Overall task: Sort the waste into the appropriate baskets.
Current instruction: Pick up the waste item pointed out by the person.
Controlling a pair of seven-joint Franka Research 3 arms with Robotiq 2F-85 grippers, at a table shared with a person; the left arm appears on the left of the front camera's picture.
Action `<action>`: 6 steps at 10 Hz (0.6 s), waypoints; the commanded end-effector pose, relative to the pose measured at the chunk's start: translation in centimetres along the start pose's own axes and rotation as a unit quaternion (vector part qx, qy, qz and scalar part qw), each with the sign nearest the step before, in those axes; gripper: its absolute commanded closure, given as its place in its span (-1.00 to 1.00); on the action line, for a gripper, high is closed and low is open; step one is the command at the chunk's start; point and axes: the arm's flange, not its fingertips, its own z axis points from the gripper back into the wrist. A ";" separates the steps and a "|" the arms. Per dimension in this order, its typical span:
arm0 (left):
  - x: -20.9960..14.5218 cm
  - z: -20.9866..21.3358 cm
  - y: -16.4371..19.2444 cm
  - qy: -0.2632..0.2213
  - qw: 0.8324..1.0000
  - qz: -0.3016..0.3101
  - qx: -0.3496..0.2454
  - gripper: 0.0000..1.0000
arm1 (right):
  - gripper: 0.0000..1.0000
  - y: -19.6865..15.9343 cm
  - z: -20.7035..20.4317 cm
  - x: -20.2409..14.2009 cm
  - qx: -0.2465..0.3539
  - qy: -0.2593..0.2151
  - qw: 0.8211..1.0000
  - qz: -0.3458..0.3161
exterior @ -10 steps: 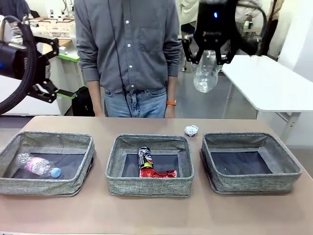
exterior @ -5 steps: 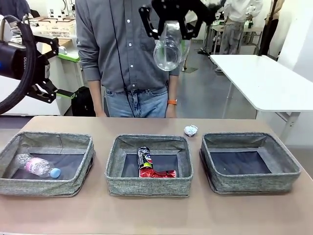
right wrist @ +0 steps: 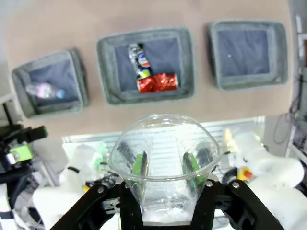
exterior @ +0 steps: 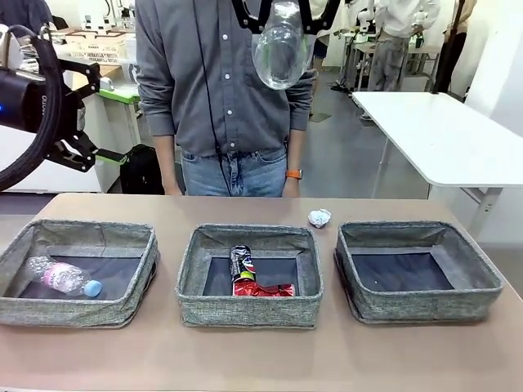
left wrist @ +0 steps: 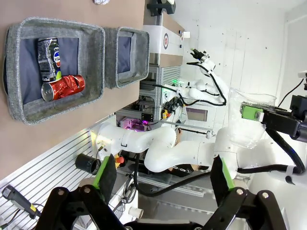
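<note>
Aloft, clear rounded cup [exterior: 282,49], grey woven baskets [exterior: 249,314]

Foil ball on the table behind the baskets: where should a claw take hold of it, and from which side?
Across its middle, from straight above. The foil ball is a small crumpled lump with no long axis, lying free on the table just beyond the far rims of the middle basket and right basket; a low sideways approach would likely meet those walls.
</note>
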 end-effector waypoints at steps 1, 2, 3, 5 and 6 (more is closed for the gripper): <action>-0.1 0.0 -0.1 0.000 1.000 -0.009 -0.012 -1.00 | 0.18 1.2 0.3 0.5 0.003 0.030 0.999 0.032; -0.1 0.0 -0.1 0.000 1.000 -0.009 -0.012 -1.00 | 0.18 1.3 -0.3 0.7 0.015 0.033 0.999 0.039; -0.1 0.0 -0.1 0.000 1.000 -0.009 -0.012 -1.00 | 0.18 0.3 -0.3 0.2 0.003 0.009 1.000 0.011; -0.1 0.0 -0.1 0.000 1.000 -0.009 -0.012 -1.00 | 0.18 0.3 -0.3 0.2 0.003 0.009 1.000 0.011; -0.1 0.0 -0.1 0.000 1.000 -0.009 -0.012 -1.00 | 0.18 0.3 -0.3 0.2 0.003 0.009 1.000 0.011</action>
